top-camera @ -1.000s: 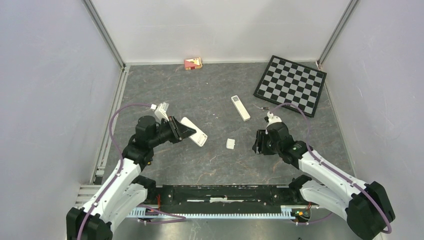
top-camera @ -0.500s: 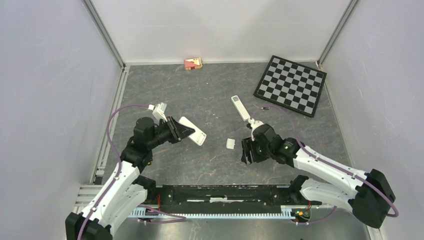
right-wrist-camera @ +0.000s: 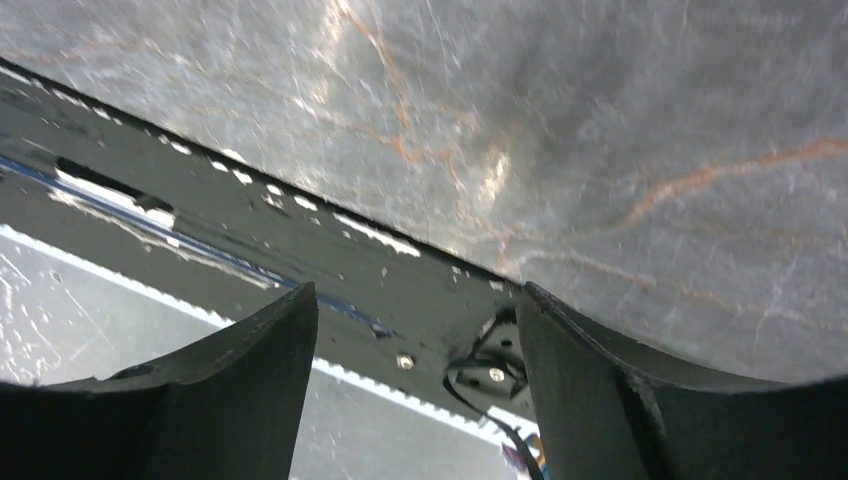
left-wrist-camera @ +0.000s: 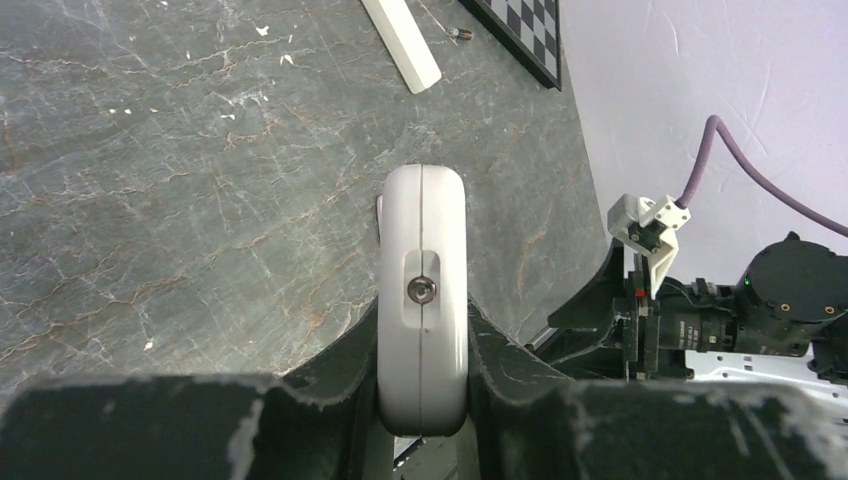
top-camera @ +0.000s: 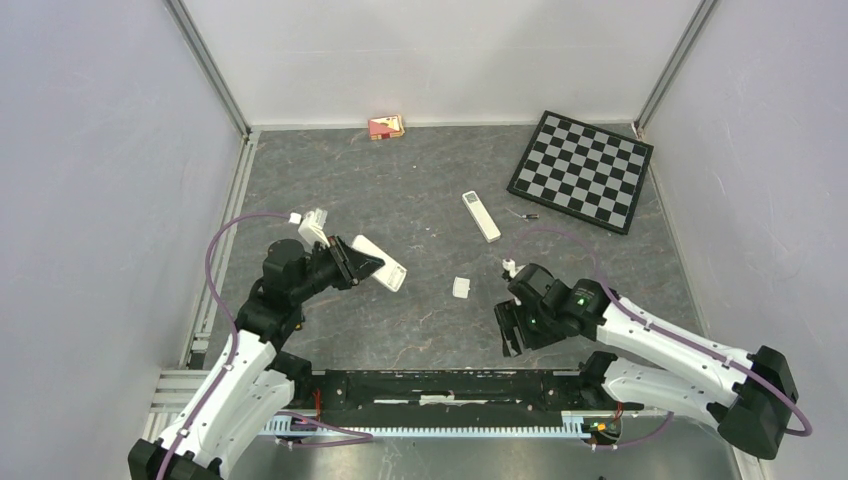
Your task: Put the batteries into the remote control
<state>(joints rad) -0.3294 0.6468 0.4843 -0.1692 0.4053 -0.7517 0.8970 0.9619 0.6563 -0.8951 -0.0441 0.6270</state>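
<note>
My left gripper (top-camera: 352,262) is shut on a white remote control (top-camera: 380,262), lifted and tilted above the left part of the table. In the left wrist view the remote control (left-wrist-camera: 422,290) stands end-on between the fingers (left-wrist-camera: 505,365). A slim dark battery (top-camera: 527,214) lies near the chessboard's lower corner, and the battery (left-wrist-camera: 459,33) shows again at the top of the left wrist view. My right gripper (top-camera: 510,330) is open and empty, low over the near table edge. In the right wrist view the right gripper (right-wrist-camera: 415,400) frames only the black rail.
A second slim white remote (top-camera: 481,215) lies mid-table, with a small white cover piece (top-camera: 461,287) nearer the arms. A chessboard (top-camera: 583,168) sits back right, and a red box (top-camera: 386,126) by the back wall. The black base rail (top-camera: 450,385) runs along the near edge.
My right arm has swung back from beside the small white cover piece toward the near edge, its jaws spreading wider. The left arm has drawn slightly back and left with the remote control.
</note>
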